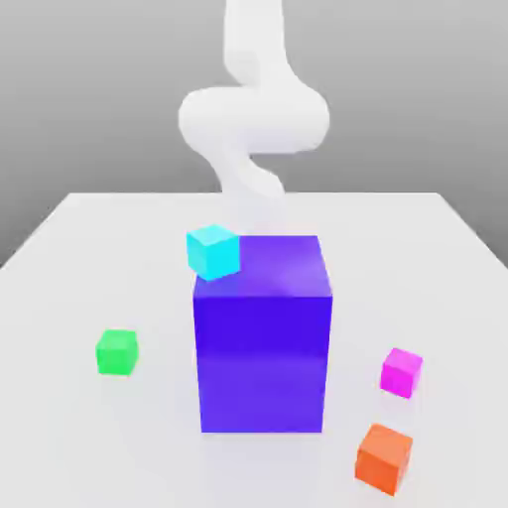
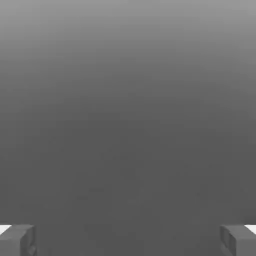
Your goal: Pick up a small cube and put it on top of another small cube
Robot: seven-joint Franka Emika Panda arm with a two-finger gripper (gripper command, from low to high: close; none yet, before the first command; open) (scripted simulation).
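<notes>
Arm [image 1: 253, 119]: standing at the far side of the bench, behind the purple-blue block; its white links are rising out of the top of the exterior view.
Gripper [image 2: 128, 240]: seen in the hand view; nothing is lying between its tips.
Fingers [image 2: 17, 240]: standing wide apart, one at each lower corner of the hand view; gripping nothing.
Magenta cube [image 1: 401, 372]: resting on the bench toward the exterior view's right, near the block but not touching it; sitting just behind the orange cube.
Green cube [image 1: 117, 352]: resting on the bench toward the exterior view's left, well apart from the magenta cube; the block is standing between the two.
Purple-blue block [image 1: 262, 347]: standing upright near the middle of the bench; far larger than every cube.
Cyan cube [image 1: 213, 250]: showing at the block's upper left corner in the exterior view; it is sitting on the block.
Orange cube [image 1: 384, 457]: lying nearest the camera, at the exterior view's lower right.
Bench [image 1: 89, 437]: white, carrying the block and the cubes.
</notes>
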